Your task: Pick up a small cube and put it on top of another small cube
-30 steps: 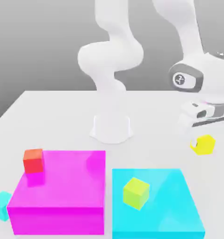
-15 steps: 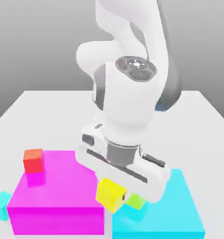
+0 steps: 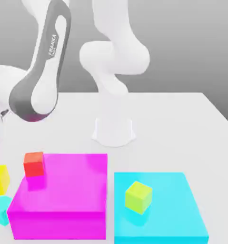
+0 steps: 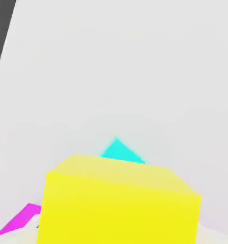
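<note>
The small bright yellow cube (image 3: 2, 179) is up in the air at the far left edge of the exterior view. It hangs just above the small teal cube (image 3: 0, 209), which sits on the white counter (image 3: 182, 124) beside the big flat pink block (image 3: 63, 195). There is a small gap between the two cubes. In the hand view the yellow cube (image 4: 120, 202) looks very big and close, and a corner of the teal cube (image 4: 120, 150) peeks out from behind it. A bit of the pink block (image 4: 20, 217) shows beside it too.

The fingers are closed tight on the yellow cube and hold it.

A small red cube (image 3: 34, 164) sits on a far corner of the pink block. To the exterior view's right lies a big flat light-blue block (image 3: 182, 209), just beside the pink one. A small yellow-green cube (image 3: 138, 196) sits on top of it.

The white and grey robot arm (image 3: 42, 71) leans across to the exterior view's left. Its round white base (image 3: 114, 131) stands on the counter behind the blocks.
</note>
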Controlling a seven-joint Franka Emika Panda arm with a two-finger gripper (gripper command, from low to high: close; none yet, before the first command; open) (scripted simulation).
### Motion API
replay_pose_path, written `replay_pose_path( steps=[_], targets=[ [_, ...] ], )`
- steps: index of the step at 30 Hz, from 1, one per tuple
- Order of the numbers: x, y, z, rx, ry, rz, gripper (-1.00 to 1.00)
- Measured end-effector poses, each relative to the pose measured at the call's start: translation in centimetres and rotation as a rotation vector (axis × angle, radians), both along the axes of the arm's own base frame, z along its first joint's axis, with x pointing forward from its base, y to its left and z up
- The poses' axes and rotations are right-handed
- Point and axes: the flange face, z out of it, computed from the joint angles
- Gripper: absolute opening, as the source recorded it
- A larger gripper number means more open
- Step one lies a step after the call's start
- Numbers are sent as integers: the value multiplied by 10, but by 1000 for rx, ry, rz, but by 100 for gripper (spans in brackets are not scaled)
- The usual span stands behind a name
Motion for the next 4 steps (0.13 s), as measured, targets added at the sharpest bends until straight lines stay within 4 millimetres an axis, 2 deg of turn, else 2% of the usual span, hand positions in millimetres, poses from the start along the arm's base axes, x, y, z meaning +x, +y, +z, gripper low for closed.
replay_pose_path(
  steps=[1,4],
  targets=[
    [-1,0,-8,0,0,-1,100],
    [-1,0,-8,0,0,-1,100]
  ],
)
